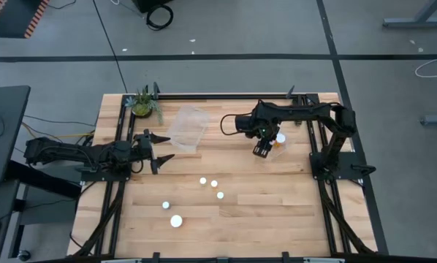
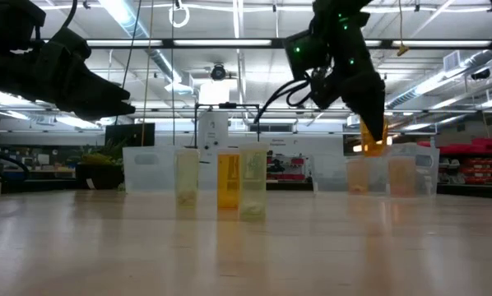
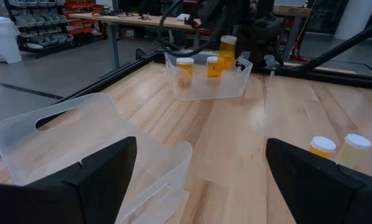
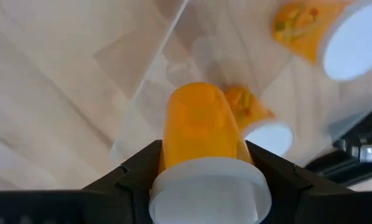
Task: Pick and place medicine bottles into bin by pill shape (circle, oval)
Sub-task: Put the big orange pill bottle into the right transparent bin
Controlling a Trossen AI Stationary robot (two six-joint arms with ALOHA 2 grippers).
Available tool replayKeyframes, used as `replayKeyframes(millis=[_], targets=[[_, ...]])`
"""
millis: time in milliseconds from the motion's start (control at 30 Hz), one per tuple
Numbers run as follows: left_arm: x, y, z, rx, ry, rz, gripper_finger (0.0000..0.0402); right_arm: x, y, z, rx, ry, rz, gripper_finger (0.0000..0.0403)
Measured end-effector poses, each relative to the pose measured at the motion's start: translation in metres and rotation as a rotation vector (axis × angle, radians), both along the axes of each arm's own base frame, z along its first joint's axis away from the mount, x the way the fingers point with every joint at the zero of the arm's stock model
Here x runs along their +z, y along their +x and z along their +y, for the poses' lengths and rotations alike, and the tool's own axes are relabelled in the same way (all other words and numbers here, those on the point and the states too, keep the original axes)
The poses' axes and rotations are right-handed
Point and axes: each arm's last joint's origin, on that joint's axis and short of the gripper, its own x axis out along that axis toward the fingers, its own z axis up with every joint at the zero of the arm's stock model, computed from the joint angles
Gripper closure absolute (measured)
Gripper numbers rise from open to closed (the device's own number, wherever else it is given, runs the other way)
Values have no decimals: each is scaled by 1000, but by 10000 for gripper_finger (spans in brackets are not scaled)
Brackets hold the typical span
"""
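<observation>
Orange bottle [image 4: 201, 134] — clamped in right pincer [image 4: 204, 171].

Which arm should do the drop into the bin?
Right. The right gripper is shut on an orange bottle over the right-hand bin, which holds two bottles. The left gripper is open, empty, beside the other bin.

- Sitting at the table's [image 1: 277, 212] 11 o'clock corner: a potted plant [image 1: 142, 103].
- Lying just at 4 o'clock of the plant: one bin [image 1: 187, 128].
- Standing at 3 o'clock of that bin, well apart: a second bin [image 3: 206, 79], holding two bottles [image 3: 185, 67].
- Hanging over the second bin: the right gripper [image 1: 263, 147], clamping a held bottle [image 4: 201, 127].
- Standing at the table's 6 o'clock side: five loose bottles [image 1: 176, 220].
- Hovering at 9 o'clock, beside the first bin: the left gripper [image 1: 163, 147], fingers spread.
</observation>
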Motion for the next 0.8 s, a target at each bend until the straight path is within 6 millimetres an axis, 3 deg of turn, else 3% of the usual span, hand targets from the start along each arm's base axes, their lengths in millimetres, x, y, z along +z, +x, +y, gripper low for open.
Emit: replayKeyframes(millis=[300,533,800], targets=[[0,0,0,1,0,-1,33,-30,-8,-19,-17,8,-36,191],[0,0,0,0,0,-1,33,-56,-19,-19,-34,49,-36,191],[0,0,0,0,0,-1,33,-63,-22,-18,-43,49,-30,183]])
